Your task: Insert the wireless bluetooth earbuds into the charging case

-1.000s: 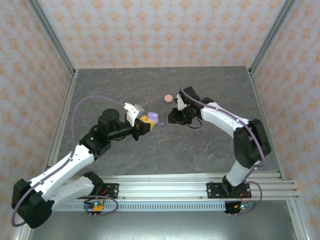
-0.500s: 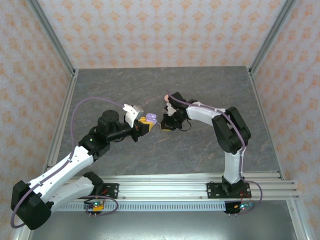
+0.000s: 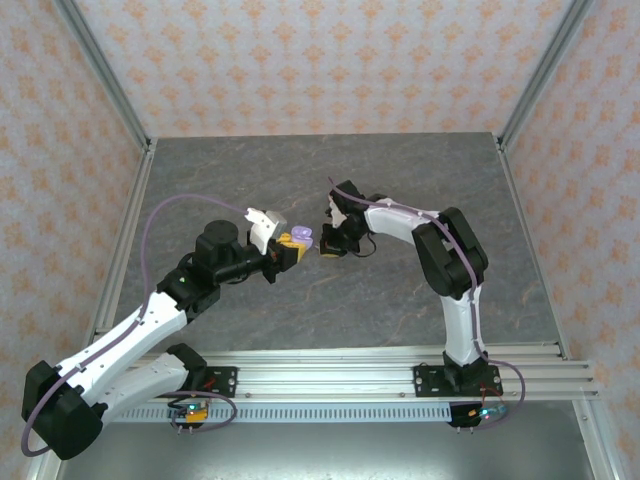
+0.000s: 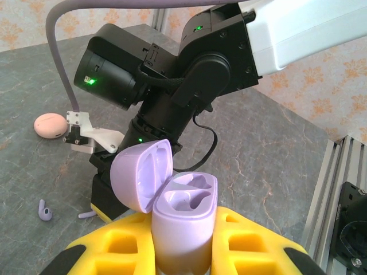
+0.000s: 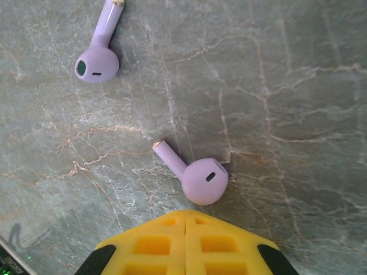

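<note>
Right gripper point(image 5: 184, 215) shifting inward since earlier, jaws pressing shut, empty.
Lilac earbud point(image 5: 200, 180) lying just ahead of tips; left gripper point(image 3: 291, 246) clamping open charging case point(image 4: 183, 229).

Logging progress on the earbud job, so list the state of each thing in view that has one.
lilac case: open, lid up, both wells empty, held upright.
left claw: shut on the lilac case.
right claw: shut, holding nothing.
near earbud: lying loose on the table, just off the right claw's tips.
far earbud: lying loose on the table.
pink case: shut, on the table.
</note>
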Robot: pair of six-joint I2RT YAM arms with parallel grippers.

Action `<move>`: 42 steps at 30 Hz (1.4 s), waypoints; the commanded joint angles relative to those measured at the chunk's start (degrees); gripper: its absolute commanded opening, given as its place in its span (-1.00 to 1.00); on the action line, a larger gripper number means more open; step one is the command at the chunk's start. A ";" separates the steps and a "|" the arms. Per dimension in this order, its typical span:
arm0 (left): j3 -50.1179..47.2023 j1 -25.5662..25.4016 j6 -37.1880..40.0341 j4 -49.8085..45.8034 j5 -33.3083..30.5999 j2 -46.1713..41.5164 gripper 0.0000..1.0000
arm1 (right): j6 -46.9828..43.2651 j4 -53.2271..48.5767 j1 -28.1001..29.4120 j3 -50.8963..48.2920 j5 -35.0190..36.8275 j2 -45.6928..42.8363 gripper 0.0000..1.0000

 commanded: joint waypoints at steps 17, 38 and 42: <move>-1.12 -0.35 0.54 -0.36 -1.38 -0.25 -0.71 | -2.22 -7.64 0.27 9.47 8.39 5.73 -0.88; -1.67 -0.27 0.29 -0.51 -2.09 -1.27 -0.71 | -2.87 -9.28 0.30 15.14 7.45 9.07 -0.84; -1.65 -0.32 0.36 -0.66 -2.17 -1.31 -0.71 | -3.19 -10.53 0.30 15.69 8.91 8.20 -0.82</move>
